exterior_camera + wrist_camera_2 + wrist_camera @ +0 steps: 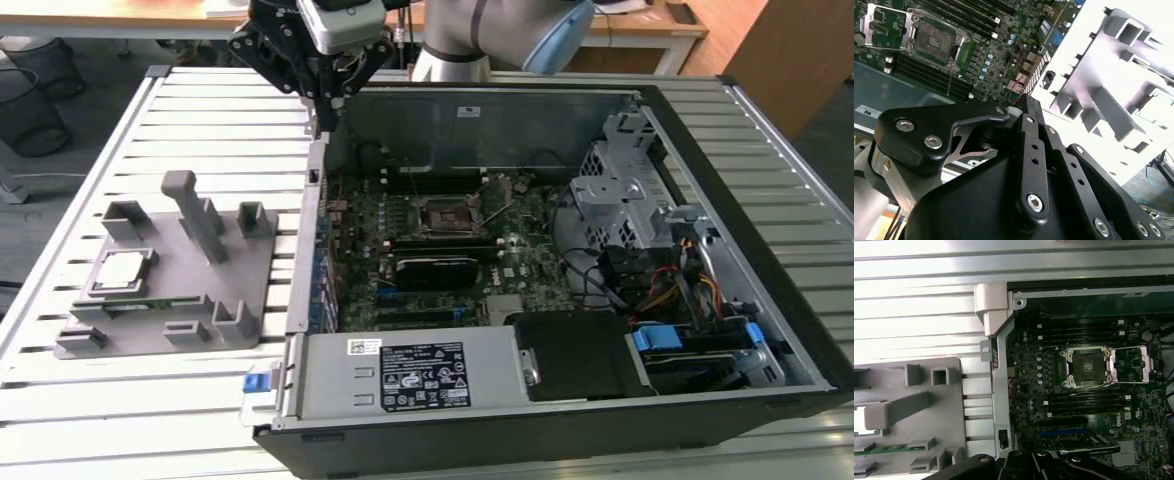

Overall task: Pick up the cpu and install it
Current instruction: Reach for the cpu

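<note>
Over the far corner of the open computer case [534, 125], well apart from the grey holder tray [200, 295] at the exterior view's left, the gripper [324, 122] hangs seemingly clenched on nothing, so pick-up looks unstarted and calls for opening above the cpu [123, 270] lying flat in that tray.

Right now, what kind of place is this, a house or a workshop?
Probably a robotics lab or workshop, not a house. A robot arm stands by an opened desktop computer case on a slatted metal table, and the cpu lies on a grey parts holder beside it.
</note>
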